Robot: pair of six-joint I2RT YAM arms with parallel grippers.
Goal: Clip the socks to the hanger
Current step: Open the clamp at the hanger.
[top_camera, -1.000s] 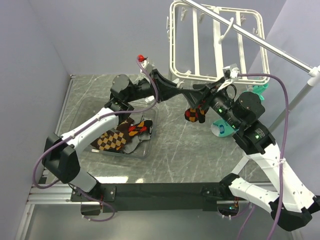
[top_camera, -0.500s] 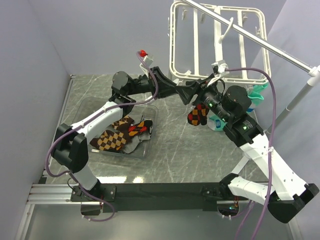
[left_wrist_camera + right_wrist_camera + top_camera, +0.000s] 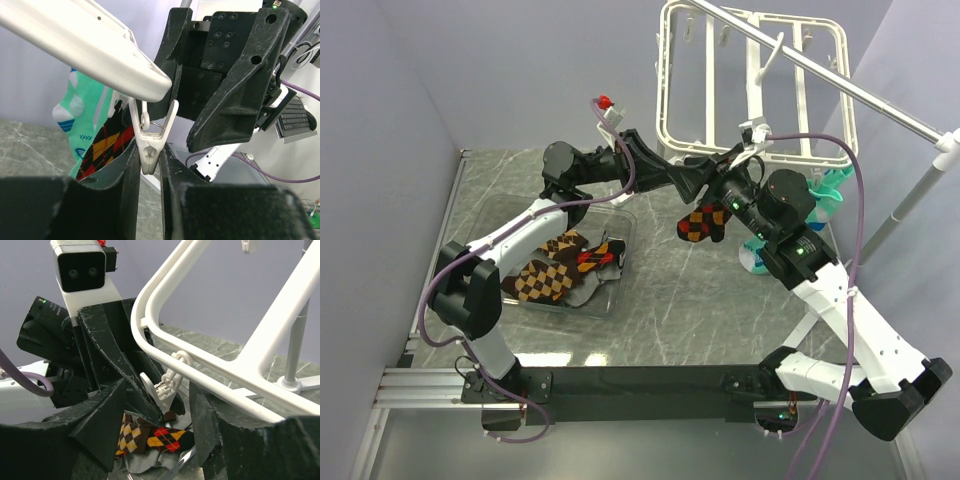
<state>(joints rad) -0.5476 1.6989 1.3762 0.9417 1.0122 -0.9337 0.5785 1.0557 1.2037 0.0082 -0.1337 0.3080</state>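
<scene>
Left hand (image 3: 150, 160) is narrow; its two fingers sit snug on both sides of a small white clip (image 3: 149, 145), and they look like they touch it; the clip hangs straight down from the near rim of the hanger (image 3: 85, 47), with its mouth at the bottom.

Right hand (image 3: 720, 205) is part open and empty; the argyle sock hangs long-way down from the hanger, just on the near side of the clip and a bit lower.

The right hand is the one nearer the sock, and the left hand is the one at the clip.

Room is tight up high; the hanger rim is right above both hands, and a mint sock (image 3: 70, 107) already hangs close by on the right; the silver pole (image 3: 860, 90) is farther right.

Below, over the table (image 3: 660, 300), there is open room; more socks lie in the clear tray (image 3: 515, 215) on the left, well apart.
</scene>
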